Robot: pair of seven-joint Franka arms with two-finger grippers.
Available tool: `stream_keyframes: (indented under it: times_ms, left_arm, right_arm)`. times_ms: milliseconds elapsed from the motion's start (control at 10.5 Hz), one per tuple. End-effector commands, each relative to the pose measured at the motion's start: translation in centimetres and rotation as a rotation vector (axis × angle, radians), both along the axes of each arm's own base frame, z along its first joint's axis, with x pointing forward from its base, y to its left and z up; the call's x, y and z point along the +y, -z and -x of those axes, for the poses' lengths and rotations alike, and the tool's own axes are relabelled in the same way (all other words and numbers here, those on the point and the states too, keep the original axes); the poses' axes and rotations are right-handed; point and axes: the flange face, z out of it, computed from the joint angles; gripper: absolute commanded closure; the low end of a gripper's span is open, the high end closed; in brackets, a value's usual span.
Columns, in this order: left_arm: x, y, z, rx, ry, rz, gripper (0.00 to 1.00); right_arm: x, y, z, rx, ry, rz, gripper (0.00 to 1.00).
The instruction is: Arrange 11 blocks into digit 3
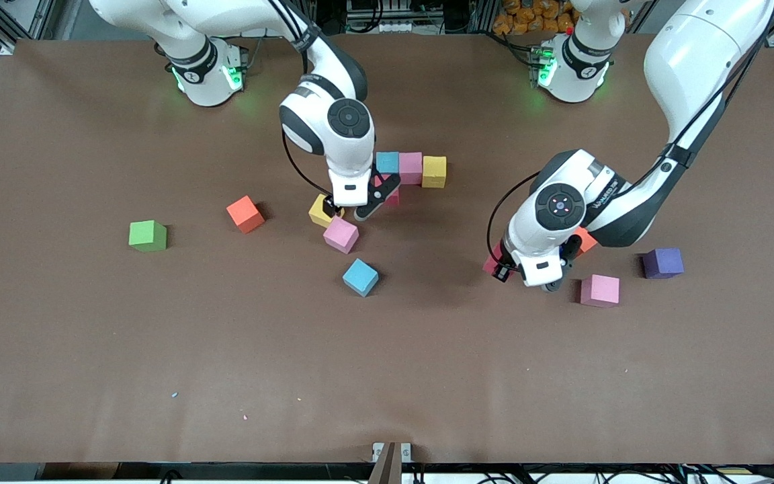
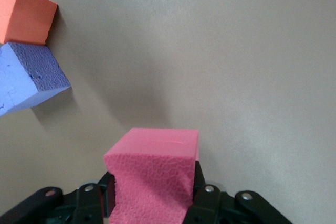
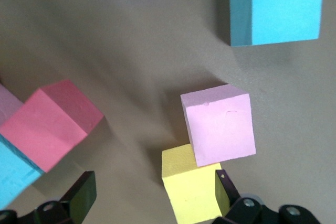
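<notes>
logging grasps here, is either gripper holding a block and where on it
The left gripper is shut on a dark pink block, fingers on its two opposite side faces. The right gripper is open above a yellow block, holding nothing.

The left gripper is being held low over the table toward the left arm's end, its fingers clamped on a dark pink block. The right gripper is being held low near the table's middle, fingers spread apart.
</notes>
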Motion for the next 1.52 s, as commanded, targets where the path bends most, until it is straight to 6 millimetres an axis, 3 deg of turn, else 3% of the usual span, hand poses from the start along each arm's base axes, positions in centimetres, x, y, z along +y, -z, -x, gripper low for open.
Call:
stream_keyframes:
  times_ms: [0, 95, 381, 666, 952, 1428]
  left_arm:
    - [-2.2, 0.9, 0.6, 0.015, -0.025, -0.015, 1.0]
    - [-2.5, 1.0, 0.8, 0.011, -0.042, -0.019, 1.0]
    - [-4.2, 1.7, 1.7, 0.017, -0.057, -0.025, 1.0]
    - [-6.1, 3.1, 3.0, 0.031, -0.086, -0.04, 1.0]
    - [-6.2, 4.2, 3.3, 0.039, -0.112, -0.062, 1.0]
    - [-5.6, 3.8, 2.8, 0.029, -0.123, -0.061, 1.0]
  right_arm:
    - [-2.5, 1.1, 1.4, -0.036, -0.099, -0.029, 0.0]
    - [-3.5, 2.3, 1.8, -0.042, -0.122, -0.049, 0.0]
    - [-4.5, 1.9, 1.6, -0.032, -0.218, -0.04, 0.0]
    - [-5.5, 2.8, 1.8, -0.016, -0.239, -0.023, 0.0]
    - [-7.0, 3.8, 0.7, -0.011, -0.224, -0.008, 0.0]
    - [-7.4, 6.2, 1.7, -0.025, -0.229, -0.045, 0.0]
